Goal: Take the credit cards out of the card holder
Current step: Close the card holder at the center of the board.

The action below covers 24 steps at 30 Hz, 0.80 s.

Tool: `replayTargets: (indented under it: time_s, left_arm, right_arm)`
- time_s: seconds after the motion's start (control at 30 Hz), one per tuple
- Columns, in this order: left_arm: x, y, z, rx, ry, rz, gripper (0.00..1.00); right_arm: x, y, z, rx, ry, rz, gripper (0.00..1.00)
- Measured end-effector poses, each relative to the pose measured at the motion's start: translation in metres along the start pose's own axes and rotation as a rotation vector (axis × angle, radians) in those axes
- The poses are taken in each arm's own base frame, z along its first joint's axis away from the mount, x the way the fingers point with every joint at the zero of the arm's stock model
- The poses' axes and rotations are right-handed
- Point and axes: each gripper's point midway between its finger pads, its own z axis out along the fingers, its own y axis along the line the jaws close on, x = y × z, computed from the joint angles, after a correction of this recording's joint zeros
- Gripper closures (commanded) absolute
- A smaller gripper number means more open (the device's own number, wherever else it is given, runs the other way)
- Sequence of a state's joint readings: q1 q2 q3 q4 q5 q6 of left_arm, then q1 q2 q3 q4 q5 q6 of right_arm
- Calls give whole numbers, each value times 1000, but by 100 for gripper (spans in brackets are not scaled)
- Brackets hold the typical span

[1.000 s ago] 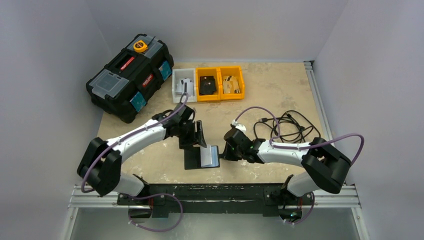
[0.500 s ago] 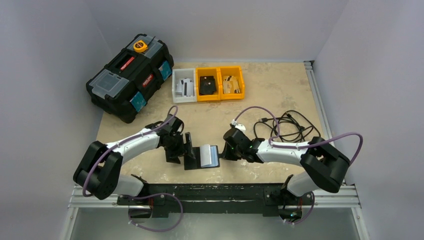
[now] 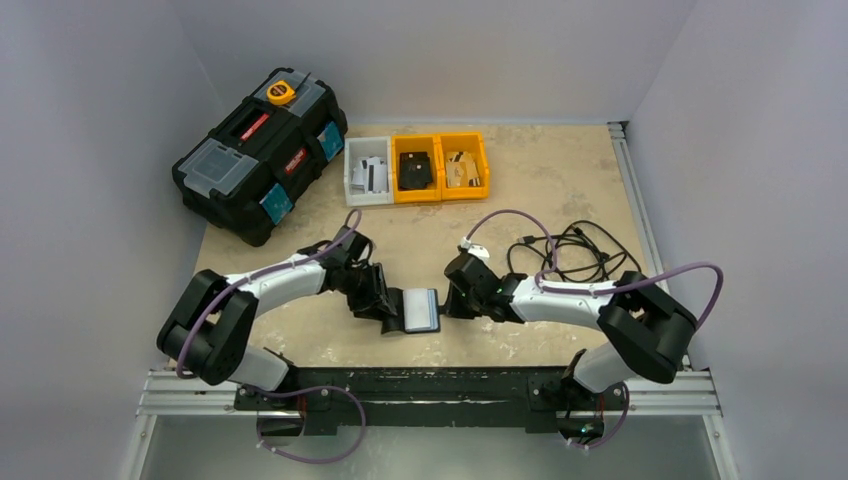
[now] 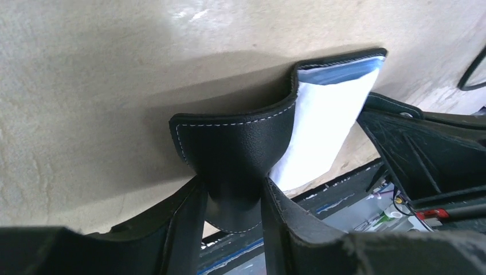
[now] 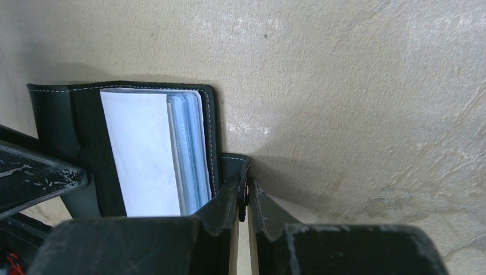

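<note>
A beige, mottled desk (image 3: 540, 170) fills the space between pale grey walls. At its far left corner a large black toolbox (image 3: 258, 155) sits at an angle, with grey lid compartments, teal side latches and a red label. A yellow tape measure (image 3: 281, 92) rests on its top. Just right of it, three small bins stand touching in a row. The white bin (image 3: 368, 175) holds pale bits, the middle orange bin (image 3: 416, 170) holds a black object, and the right orange bin (image 3: 464, 165) holds tan pieces. A tangle of black cable (image 3: 575, 250) lies on the right side of the desk. A metal rail (image 3: 430, 400) runs along the near edge.
</note>
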<state>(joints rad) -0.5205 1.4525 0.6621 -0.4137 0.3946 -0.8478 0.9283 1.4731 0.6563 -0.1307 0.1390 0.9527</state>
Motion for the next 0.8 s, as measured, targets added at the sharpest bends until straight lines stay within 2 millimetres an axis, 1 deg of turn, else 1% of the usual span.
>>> replayTargets:
  time_s: [0.1,0.33,0.47,0.6,0.73,0.8]
  left_arm:
    - [-2,-8,-4,13,-7,13,60]
    - [-12,-51,-25,102,-62,92,51]
    - [-11,-67,-30,130,-66,127,46]
    - [-8,-72,-28,126,-51,140,44]
    - [-4,-72,-20,111,-25,143,38]
    - [-3,-73,-16,110,-11,142,36]
  right_arm:
    - [-1,2,1,2,2,-8,98]
    - [-3,6,4,5,6,-20,98]
    - [-4,10,6,3,7,-23,98]
    - [-5,11,7,3,8,-24,98]
    - [-5,11,7,3,8,-26,98]
    - [-5,11,7,2,8,-26,98]
